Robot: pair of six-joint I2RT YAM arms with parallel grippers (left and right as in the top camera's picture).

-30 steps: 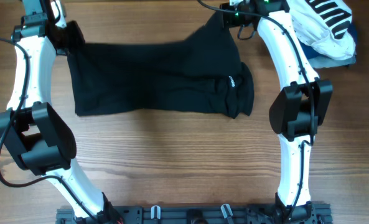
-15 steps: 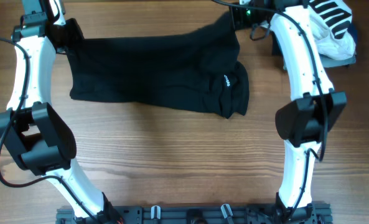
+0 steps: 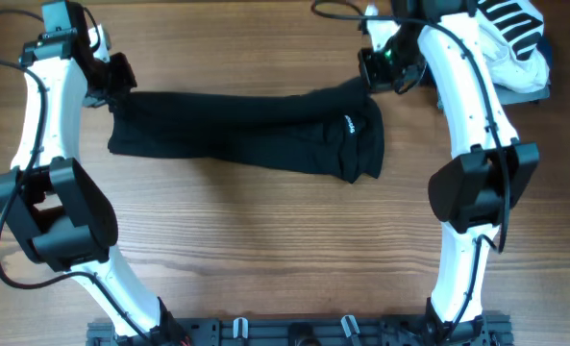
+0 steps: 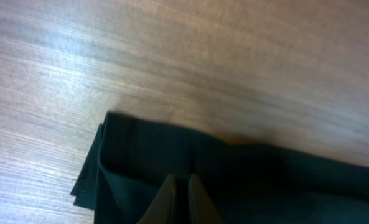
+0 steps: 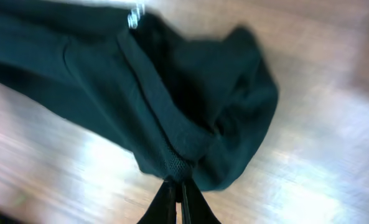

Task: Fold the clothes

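Note:
The clothes are one black garment lying as a long band across the far half of the wooden table, with a small white label near the right end. My left gripper is shut on the garment's top left corner. In the left wrist view its fingertips pinch the black cloth close to the folded edge. My right gripper is shut on the top right corner; in the right wrist view the cloth hangs bunched from the gripper.
A white garment with black stripes lies on a blue folded garment at the far right corner, just behind my right arm. Bare wood fills the near half of the table.
Both grippers have drawn the garment's far edge toward the near side over the lower layer, so the spread cloth is now a narrower folded band. The right gripper came nearer.

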